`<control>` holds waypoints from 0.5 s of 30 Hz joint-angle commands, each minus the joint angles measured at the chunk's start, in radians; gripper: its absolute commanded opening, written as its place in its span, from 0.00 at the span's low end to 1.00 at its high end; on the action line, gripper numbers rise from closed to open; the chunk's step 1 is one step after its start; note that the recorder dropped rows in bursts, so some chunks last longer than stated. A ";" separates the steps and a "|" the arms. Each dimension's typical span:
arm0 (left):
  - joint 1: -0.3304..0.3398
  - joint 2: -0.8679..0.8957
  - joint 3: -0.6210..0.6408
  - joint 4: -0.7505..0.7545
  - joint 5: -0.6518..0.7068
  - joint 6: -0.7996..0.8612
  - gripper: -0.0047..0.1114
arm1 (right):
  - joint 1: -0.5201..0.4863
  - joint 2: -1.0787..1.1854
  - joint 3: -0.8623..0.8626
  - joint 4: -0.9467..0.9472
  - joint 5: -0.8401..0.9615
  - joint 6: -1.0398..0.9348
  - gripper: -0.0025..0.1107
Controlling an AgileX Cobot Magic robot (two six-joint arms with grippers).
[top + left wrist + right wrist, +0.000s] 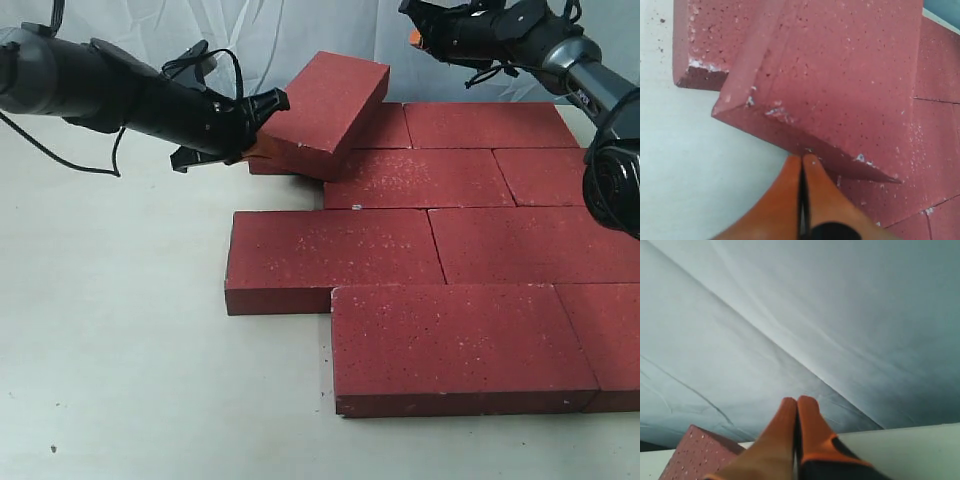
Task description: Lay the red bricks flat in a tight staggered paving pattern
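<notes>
Nearest: flat dark-red rectangular paving bricks (460, 345) are lying in staggered rows on the pale surface (110, 340), with their sides touching. At the far left corner of the paving, one more dark-red tilted brick (330, 100) is leaning on the back row, low edge down, far end raised. The left tool (262, 125), orange fingers pressed together, is touching that low edge with its tips. The right tool (797, 402), fingers also together, is hanging high, well apart from the tilted brick, facing a white cloth backdrop (840, 315).
</notes>
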 commanded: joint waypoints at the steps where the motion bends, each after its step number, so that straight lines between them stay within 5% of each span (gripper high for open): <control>1: -0.004 0.017 -0.015 -0.011 -0.060 0.001 0.04 | -0.008 0.024 -0.005 0.020 -0.042 -0.013 0.02; 8: 0.020 0.017 -0.015 -0.005 -0.218 0.001 0.04 | -0.003 0.039 -0.005 0.031 -0.072 -0.015 0.02; 15: 0.067 0.017 -0.015 -0.017 -0.234 -0.002 0.04 | 0.022 0.061 -0.005 0.067 -0.138 -0.015 0.02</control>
